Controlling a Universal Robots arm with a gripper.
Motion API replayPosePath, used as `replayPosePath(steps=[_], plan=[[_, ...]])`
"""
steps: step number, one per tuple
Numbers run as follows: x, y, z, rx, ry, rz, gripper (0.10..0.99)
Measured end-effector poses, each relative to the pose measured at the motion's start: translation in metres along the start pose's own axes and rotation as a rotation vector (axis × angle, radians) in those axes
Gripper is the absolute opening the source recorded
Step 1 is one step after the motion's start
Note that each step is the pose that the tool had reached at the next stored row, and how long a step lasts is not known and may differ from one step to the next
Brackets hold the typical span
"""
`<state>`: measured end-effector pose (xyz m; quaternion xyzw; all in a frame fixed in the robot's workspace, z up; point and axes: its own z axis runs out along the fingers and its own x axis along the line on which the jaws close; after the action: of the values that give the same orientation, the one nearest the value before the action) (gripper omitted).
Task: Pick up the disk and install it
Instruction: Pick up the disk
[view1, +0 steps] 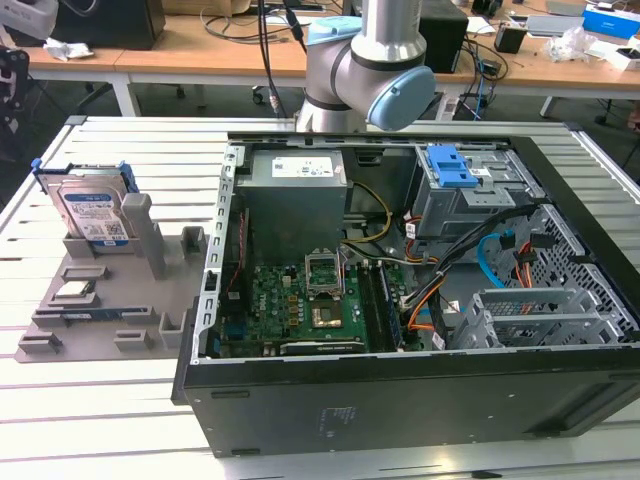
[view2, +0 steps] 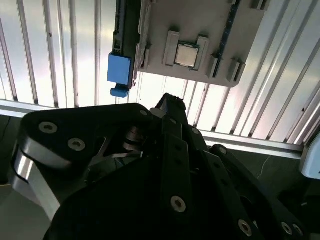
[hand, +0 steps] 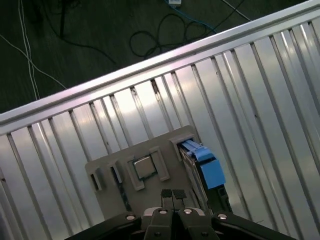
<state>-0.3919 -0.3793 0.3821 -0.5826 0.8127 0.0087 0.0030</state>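
At the exterior view's left on the bench (view1: 100, 420) | disk (view1: 95, 212) stands upright in the grey fixture (view1: 100, 300), likely leaving its top edge free for your grasp | tool (hand: 173, 194) above it, tips together, empty

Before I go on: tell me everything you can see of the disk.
The disk stands upright on its edge in a slot of the grey holder, at the exterior view's left. Its body looks like silver metal, with a white-and-blue label facing outward, framed by a blue plastic carrier. In the first wrist view it appears edge-on, blue end showing. Only the holder touches it; the pincer is well clear.
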Motion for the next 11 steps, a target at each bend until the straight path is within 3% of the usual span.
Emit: replayPosePath(steps=[9,11], plan=[[0.0000,0.0000,0.0000,0.000,0.0002,-0.016,0.114],[0.0000,0.0000,0.0000,0.000,0.0002,-0.017,0.231]])
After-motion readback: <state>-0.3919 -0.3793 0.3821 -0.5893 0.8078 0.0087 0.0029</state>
